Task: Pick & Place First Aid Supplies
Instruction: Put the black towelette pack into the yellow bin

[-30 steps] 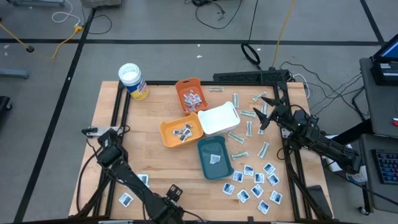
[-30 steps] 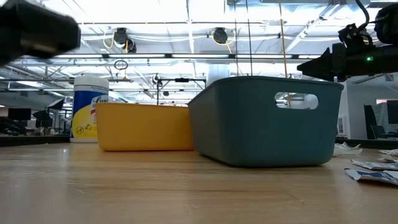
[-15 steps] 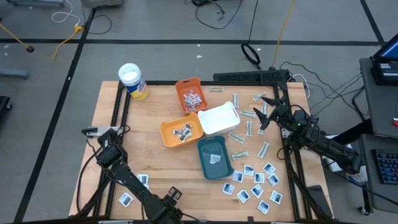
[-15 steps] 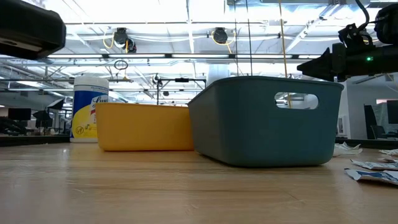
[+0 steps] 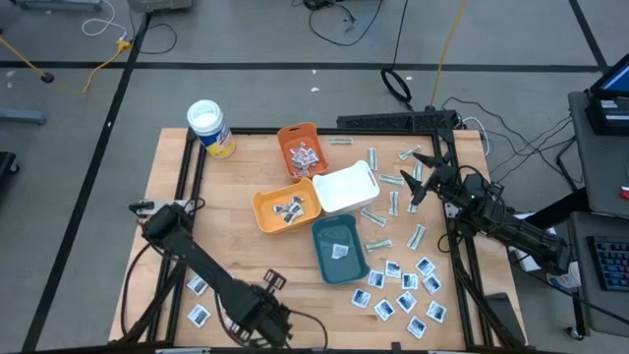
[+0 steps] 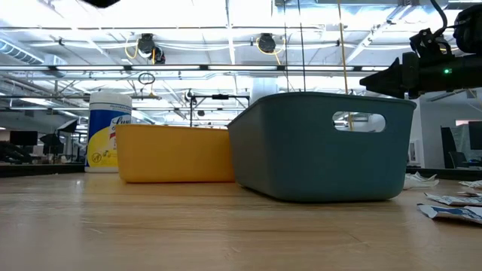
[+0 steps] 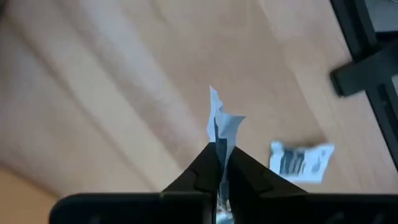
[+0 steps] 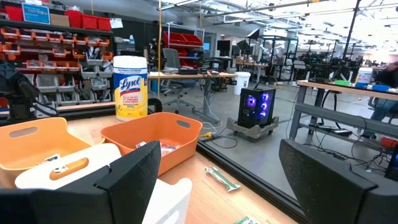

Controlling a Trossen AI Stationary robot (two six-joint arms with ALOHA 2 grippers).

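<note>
Now, left gripper (image 7: 219,163) pinched on white sachet (image 7: 221,124) above table (image 7: 112,93); right gripper (image 8: 217,180) spread wide.

I see the wooden table (image 5: 236,256) with its black frame; a yellow-labelled canister (image 5: 209,129) stands at the far left corner; four trays sit mid-table: orange (image 5: 302,149), white (image 5: 345,188), yellow (image 5: 285,207) and teal (image 5: 339,250); pale strips (image 5: 376,217) lie right of them; white sachets (image 5: 405,290) cluster near right, two more (image 5: 199,301) near left.

"lysol" on canister (image 8: 130,87) label.
</note>
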